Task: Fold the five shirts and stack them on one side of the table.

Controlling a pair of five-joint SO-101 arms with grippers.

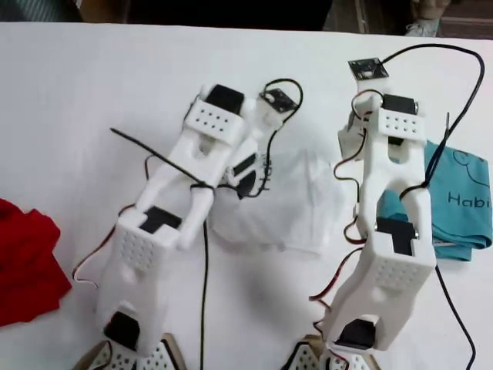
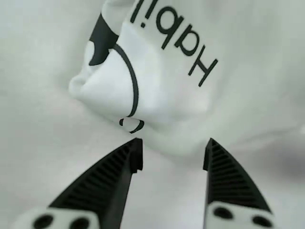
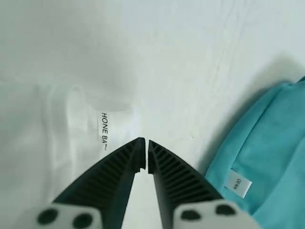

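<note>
Right gripper (image 3: pixel 144 153) here, black ribbed fingers (image 3: pixel 114 171) drawn almost together, only a thin slit between the tips. On one side of it lies a white shirt (image 3: pixel 47 143), its small printed label (image 3: pixel 105 130) just beside the fingertips. On the other side, a teal shirt (image 3: pixel 271 138), with a white tag (image 3: pixel 238 183) showing on it. Beyond the tips, pale desk (image 3: pixel 190 47).
</note>
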